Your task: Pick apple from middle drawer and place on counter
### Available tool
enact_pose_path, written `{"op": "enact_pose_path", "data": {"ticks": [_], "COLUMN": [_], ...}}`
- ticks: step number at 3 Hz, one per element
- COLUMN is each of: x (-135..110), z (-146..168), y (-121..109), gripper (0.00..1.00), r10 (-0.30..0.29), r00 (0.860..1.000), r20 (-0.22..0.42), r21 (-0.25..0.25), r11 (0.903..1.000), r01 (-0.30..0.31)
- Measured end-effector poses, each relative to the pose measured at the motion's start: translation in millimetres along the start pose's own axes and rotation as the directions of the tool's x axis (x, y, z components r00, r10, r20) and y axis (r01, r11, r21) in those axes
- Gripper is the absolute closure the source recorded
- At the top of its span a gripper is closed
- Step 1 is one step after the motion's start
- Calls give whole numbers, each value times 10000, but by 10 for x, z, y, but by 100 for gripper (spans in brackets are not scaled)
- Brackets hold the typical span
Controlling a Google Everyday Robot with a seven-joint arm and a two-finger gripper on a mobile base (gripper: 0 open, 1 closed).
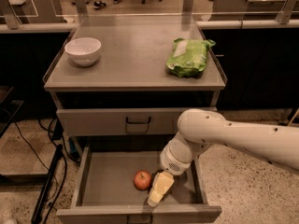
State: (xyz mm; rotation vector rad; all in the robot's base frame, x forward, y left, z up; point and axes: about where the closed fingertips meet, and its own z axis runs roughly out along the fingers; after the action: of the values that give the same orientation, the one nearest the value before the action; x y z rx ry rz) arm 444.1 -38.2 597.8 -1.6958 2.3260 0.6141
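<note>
While the middle drawer (112,181) stands pulled open at the bottom of the cabinet, the apple (142,180) lies on its flat floor, near the middle of the drawer and a little toward its front panel. The gripper (156,195) is down inside the drawer too, tilted toward the drawer's front and just beside the apple on the side nearer the drawer's right wall; whether it is wide or narrow I cannot tell, and it does not seem to hold the apple. The white arm (233,136) reaches in over the drawer's right wall. Directly above the drawer is a shut drawer (103,121). Higher above the drawer lies the counter (135,55), bearing a white bowl (83,51) over the drawer's left side and a green bag (189,57) over its right.
</note>
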Motion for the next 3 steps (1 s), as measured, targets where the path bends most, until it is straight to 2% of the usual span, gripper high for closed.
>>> {"op": "enact_pose_path", "data": {"ticks": [1, 2, 3], "x": [-8, -32, -26], "z": [296, 583, 620], "y": [-132, -425, -417], "gripper": [0, 0, 0], "r10": [268, 655, 643], "r00": [9996, 9976, 9977], "r20": [-92, -212, -232], "r21": [175, 547, 464], "r11": [9995, 9964, 9969], "r01": [-267, -642, -632]}}
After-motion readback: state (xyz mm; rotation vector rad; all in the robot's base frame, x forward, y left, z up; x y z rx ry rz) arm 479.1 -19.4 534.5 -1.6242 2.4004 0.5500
